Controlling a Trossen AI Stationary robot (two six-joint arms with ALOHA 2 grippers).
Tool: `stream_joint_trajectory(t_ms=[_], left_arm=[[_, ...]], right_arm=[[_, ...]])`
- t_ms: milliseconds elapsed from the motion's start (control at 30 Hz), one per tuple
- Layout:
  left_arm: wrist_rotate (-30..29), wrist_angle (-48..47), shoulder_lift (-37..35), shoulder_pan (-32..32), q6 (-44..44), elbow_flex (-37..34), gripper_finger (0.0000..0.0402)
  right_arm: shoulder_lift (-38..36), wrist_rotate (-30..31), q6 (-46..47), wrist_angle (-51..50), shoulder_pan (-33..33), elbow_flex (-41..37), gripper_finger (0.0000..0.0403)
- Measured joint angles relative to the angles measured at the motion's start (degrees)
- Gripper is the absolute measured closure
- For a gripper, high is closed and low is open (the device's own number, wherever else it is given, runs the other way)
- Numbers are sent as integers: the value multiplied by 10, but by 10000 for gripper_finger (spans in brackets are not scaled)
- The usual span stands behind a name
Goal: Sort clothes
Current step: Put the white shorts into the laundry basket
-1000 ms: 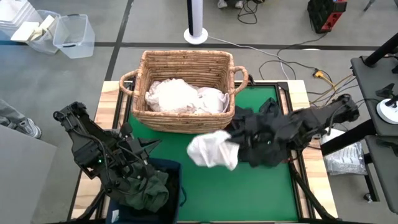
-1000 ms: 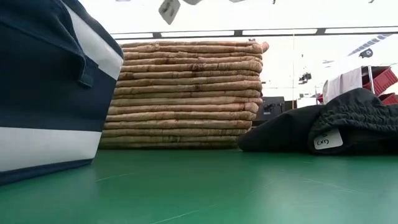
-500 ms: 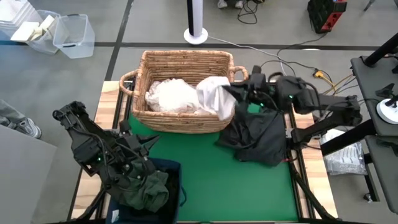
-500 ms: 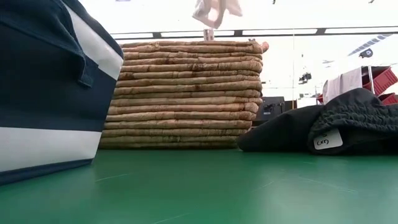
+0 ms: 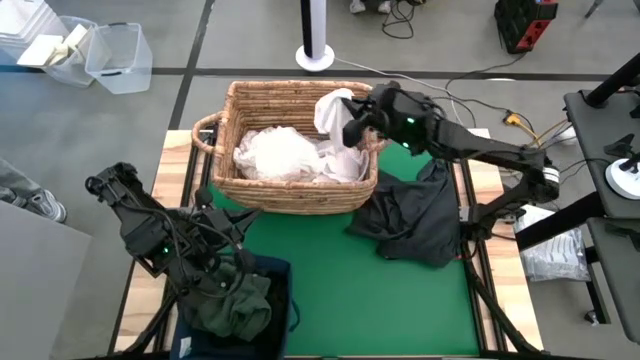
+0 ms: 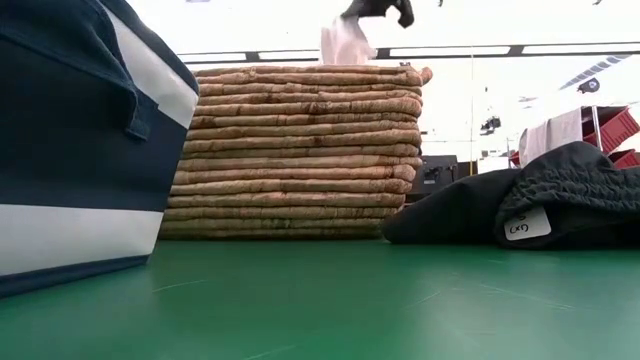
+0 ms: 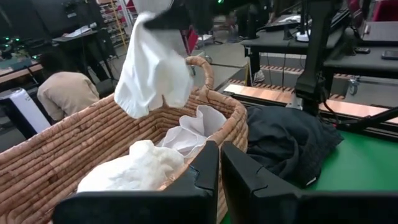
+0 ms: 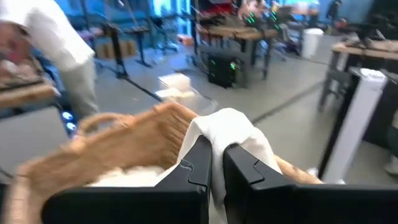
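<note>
My right gripper (image 5: 352,118) (image 8: 216,155) is shut on a white garment (image 5: 335,108) (image 7: 155,68) above the right end of the tan wicker basket (image 5: 300,192) (image 6: 300,150). More white clothes (image 5: 275,155) (image 7: 134,171) lie inside the basket. A heap of black clothes (image 5: 415,215) (image 6: 540,200) rests on the green mat at the right. My left gripper (image 5: 232,240) (image 7: 219,155) is shut on nothing near the table's front left, above the navy bin (image 5: 272,272) (image 6: 70,150), which holds a dark garment (image 5: 235,305). My right gripper pinches a bunched fold (image 8: 225,132) of the white garment between its two fingers. The fingers lie about level and come from the table's right side. The cloth drapes over the fingertips and hangs slack below them (image 7: 152,93), over the basket's right end, with its lower edge about at rim height.
The basket's right handle (image 5: 388,120) is close under the right arm. Bare green mat (image 5: 350,290) lies between the bin and the black heap. Beyond the table are clear plastic boxes (image 5: 110,55), a white post (image 5: 315,30) and cables on the floor.
My right gripper has swung from above the mat toward the table's far edge and turned with the arm. It has carried the white garment from above the middle of the mat to above the basket's right end. The garment has stayed in its hold, hanging.
</note>
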Motion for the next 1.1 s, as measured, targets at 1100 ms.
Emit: stream_joint_trajectory(t_ms=[1100], left_arm=[[2,-7,-16,21,0,0,401]], right_arm=[[131,1,-1,-55,-47,54,233]])
